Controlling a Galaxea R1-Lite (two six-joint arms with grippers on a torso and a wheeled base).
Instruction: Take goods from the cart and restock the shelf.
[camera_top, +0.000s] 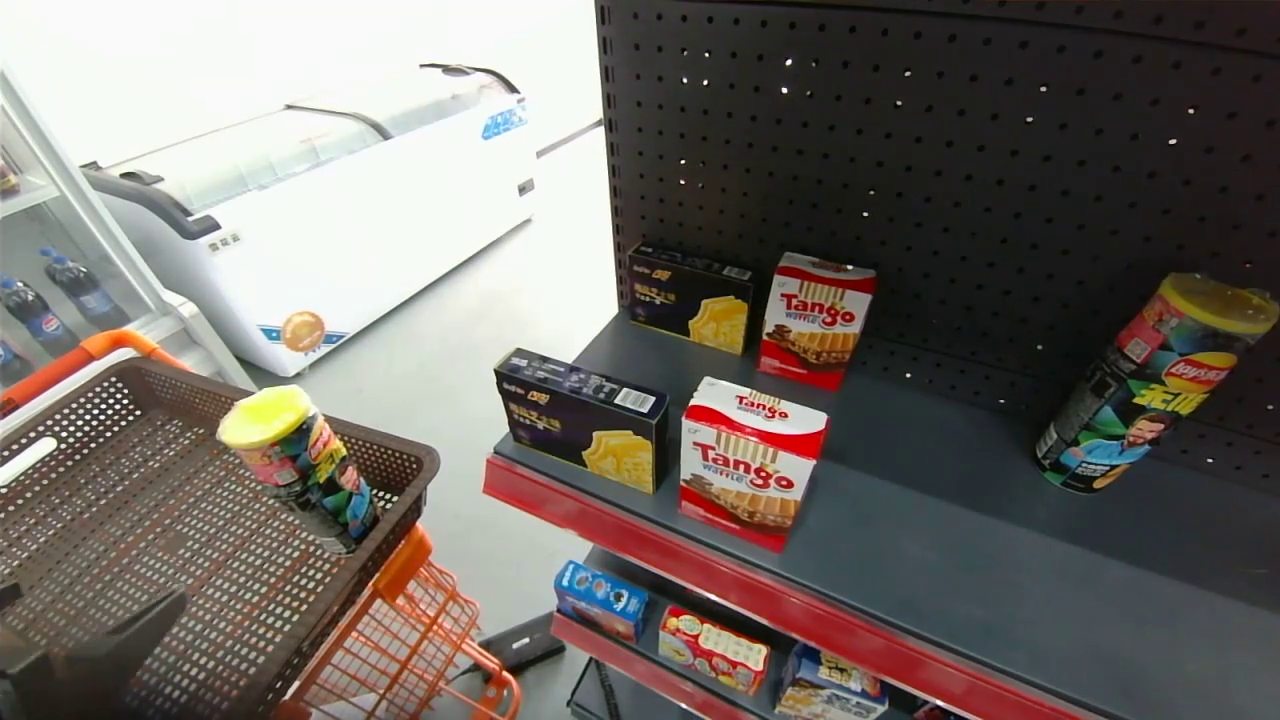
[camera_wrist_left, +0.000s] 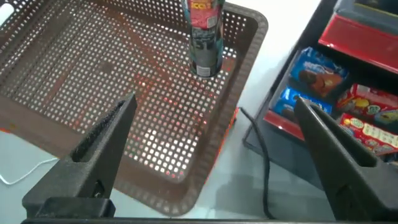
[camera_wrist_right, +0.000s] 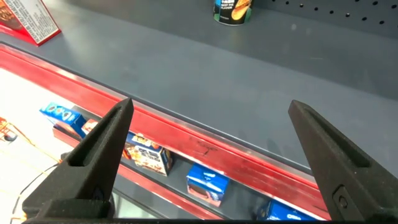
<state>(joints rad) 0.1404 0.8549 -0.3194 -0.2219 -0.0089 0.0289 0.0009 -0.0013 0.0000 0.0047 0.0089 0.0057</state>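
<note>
The shelf (camera_top: 950, 560) is a flat deck of dark grey matte metal with a glossy red strip along its front edge, backed by a black pegboard (camera_top: 900, 150) dotted with round holes. Off to the left stands a white chest freezer (camera_top: 330, 220) with curved glass lids. The cart (camera_top: 400, 630) is orange wire, and on it sits a brown plastic basket (camera_top: 150, 520), rectangular, its floor and walls perforated all over.

In the basket there is a single tall round can (camera_top: 300, 465) with a yellow lid, standing on its base in the corner nearest the shelf. A second can (camera_top: 1150, 385) of the same shape (also yellow-lidded) stands at the back of the shelf by the pegboard, well apart from the boxes.

Four cardboard boxes stand on the left part of the deck in two rows: two dark boxes (camera_top: 580, 420), one at the front edge and one behind it, and two red-and-white boxes (camera_top: 750, 462) just beside them on the right. Small packs (camera_top: 600, 598) in blue, red and yellow line the lower level.

The left pincer (camera_wrist_left: 214, 104) hangs over the basket's rim with its black fingers spread wide and holding nothing. The right pincer (camera_wrist_right: 211, 107) is likewise wide and bare, over the red front edge of the shelf.
</note>
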